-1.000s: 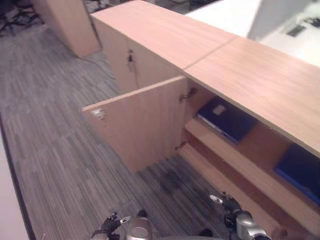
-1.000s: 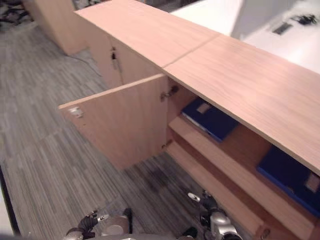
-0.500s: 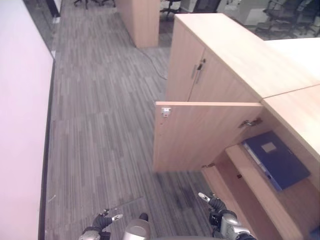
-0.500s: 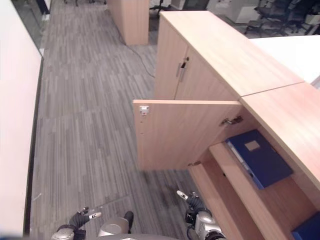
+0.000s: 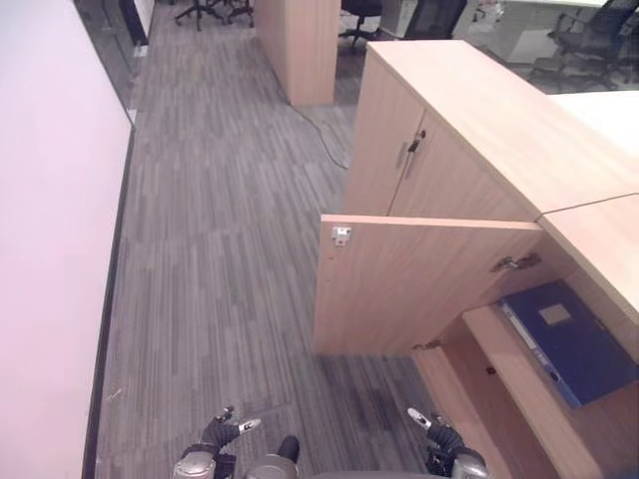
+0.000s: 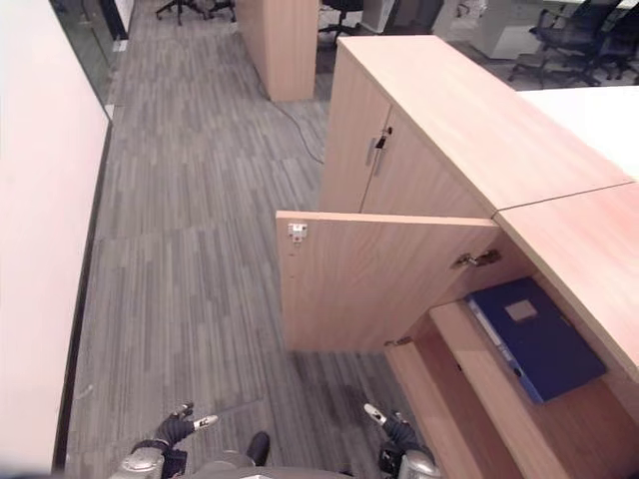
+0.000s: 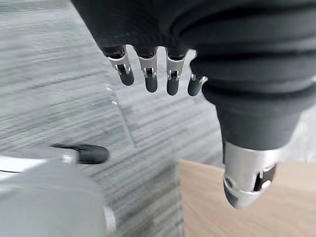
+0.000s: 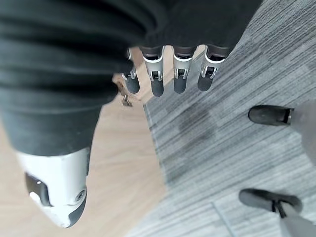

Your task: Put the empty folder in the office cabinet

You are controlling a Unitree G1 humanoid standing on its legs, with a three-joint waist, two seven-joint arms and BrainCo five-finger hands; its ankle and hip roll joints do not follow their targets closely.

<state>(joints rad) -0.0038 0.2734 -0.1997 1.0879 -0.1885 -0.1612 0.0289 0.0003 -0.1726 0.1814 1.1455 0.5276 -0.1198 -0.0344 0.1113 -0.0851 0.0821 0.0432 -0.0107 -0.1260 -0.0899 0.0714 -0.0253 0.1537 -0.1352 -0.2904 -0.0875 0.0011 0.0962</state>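
You're looking at grey striped carpet (image 5: 220, 249), a pale wall (image 5: 50, 249) running along the left, office chairs (image 5: 205, 10) sitting far back beside a wooden cabinet (image 5: 300, 50).

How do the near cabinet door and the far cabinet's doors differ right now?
The near door stands swung wide open over the carpet, while the far doors are shut flush. The near door shows its inner face with a metal catch; the far doors show their outer faces with handles. Behind the near door a blue folder lies on a shelf; the far doors hide whatever is behind them. Both are the same light wood.
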